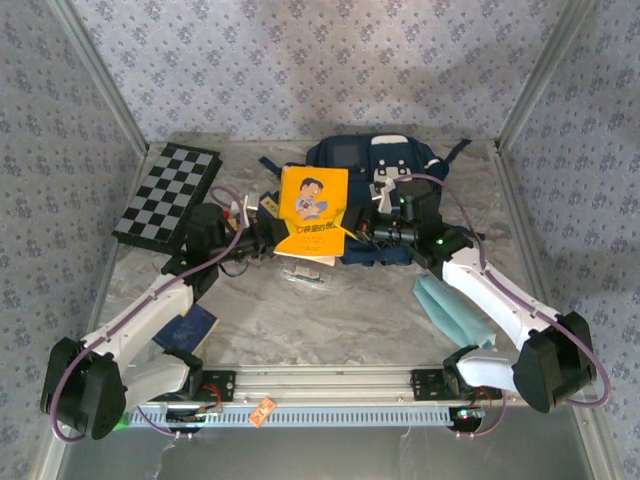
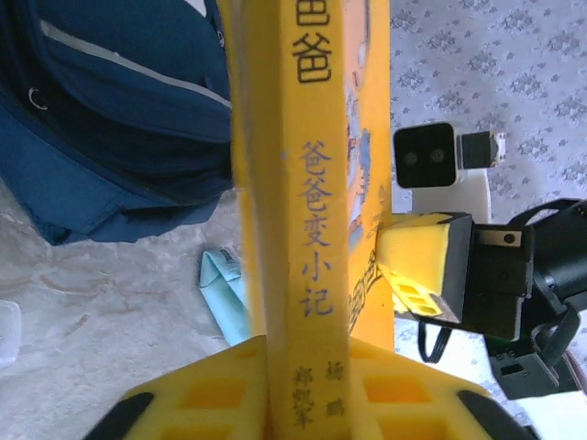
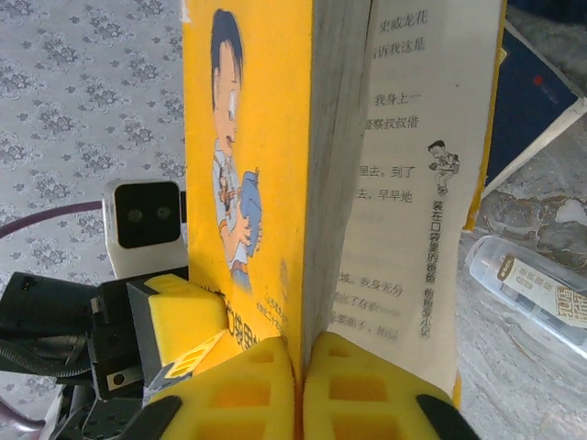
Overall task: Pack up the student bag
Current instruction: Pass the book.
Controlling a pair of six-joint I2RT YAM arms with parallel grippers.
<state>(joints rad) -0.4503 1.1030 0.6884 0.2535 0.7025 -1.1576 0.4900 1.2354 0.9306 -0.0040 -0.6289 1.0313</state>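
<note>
Yellow-padded, our left gripper is clamped on the spine of the yellow book. Our right gripper is closed on the same book at its page side. Between them we hold the book upright above the table. Just behind it, the student bag lies at the middle of the table's far edge. A chessboard sits at the far left corner.

Blue floral-patterned walls, grey marbled tabletop, metal corner posts, soft even light
</note>
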